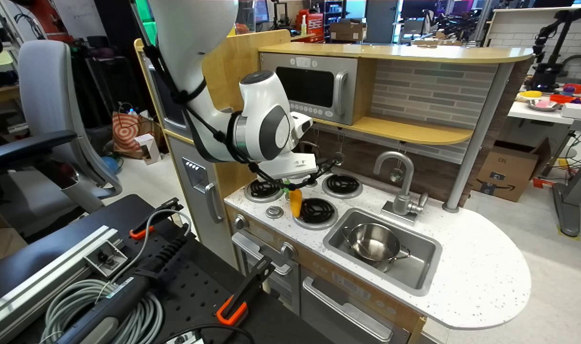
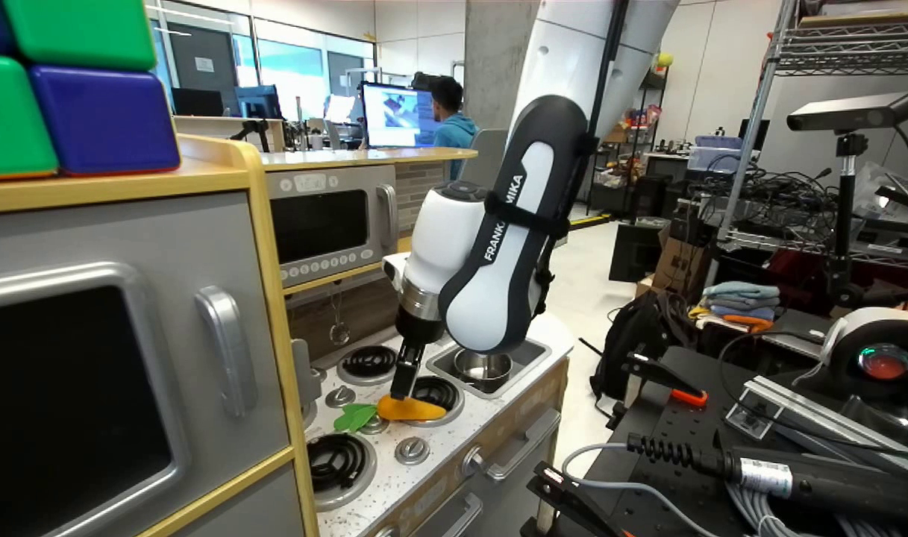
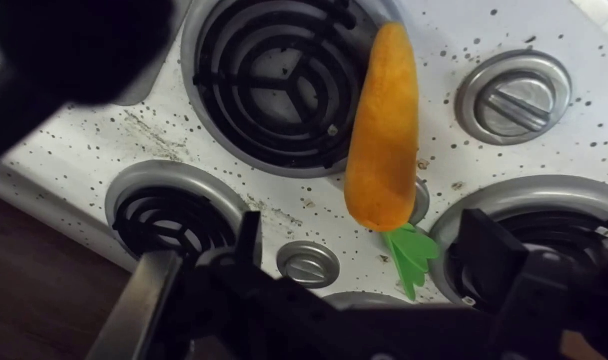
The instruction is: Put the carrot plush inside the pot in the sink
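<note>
Lying on the stovetop (image 1: pixel 481 272), the carrot plush (image 3: pixel 383 130) is overlapping the rim of a burner (image 3: pixel 290 84), with a small knob (image 3: pixel 422 200) partly covered by it and the green leaves (image 3: pixel 414 252) turned away from the burner; the pot (image 1: pixel 374 241) is held in the sink (image 1: pixel 417 270), well apart; nothing grasped yet, so pre-grasp is assumed.

End effector (image 3: pixel 361 218) is positioned over the toy with fingers (image 3: pixel 488 252) spread wide, nothing pinched; contact can't be judged; in the wrist view the leaf end is framed between the fingers, most of the orange body lying beyond the tips, so a small shift toward the body is probably needed.

Handling, as judged: light, soft, hard to damage; a firm squeeze should be tolerated; decent friction is expected, slip being more a matter of taper; hold is best taken crosswise on the thick orange end, just past the leaves; these look thin and likely floppy, so the toy could be left swinging if lifted by them; the narrow tip should be avoided too, as the toy may be squeezed out; on a low pinch, the knob or burner rim could be struck.
</note>
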Robot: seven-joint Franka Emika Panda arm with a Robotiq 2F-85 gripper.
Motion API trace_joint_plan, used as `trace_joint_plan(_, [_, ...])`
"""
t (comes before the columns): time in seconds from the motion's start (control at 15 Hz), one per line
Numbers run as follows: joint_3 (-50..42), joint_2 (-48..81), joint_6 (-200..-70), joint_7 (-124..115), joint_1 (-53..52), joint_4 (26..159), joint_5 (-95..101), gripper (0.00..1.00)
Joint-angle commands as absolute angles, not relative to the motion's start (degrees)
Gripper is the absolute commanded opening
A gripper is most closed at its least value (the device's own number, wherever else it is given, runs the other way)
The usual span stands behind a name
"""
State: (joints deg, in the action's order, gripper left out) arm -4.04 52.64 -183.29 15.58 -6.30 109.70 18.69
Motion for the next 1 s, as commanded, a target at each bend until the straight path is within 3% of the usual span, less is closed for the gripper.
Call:
trace_joint_plan(0.0, [-3.45, 56.66, -181.97, 14.04, -7.01, 104.95, 16.88, 1.00])
trace_joint_plan(0.67, [-4.68, 62.95, -177.39, 10.56, -6.80, 96.81, 14.73, 0.98])
trace_joint_plan(0.73, [-4.86, 63.38, -176.86, 10.20, -6.87, 96.22, 14.73, 0.73])
trace_joint_plan(0.87, [-4.71, 64.06, -176.05, 9.84, -6.65, 95.18, 14.72, 0.71])
trace_joint_plan(0.93, [-4.63, 64.34, -175.61, 9.62, -6.58, 94.75, 14.70, 0.64])
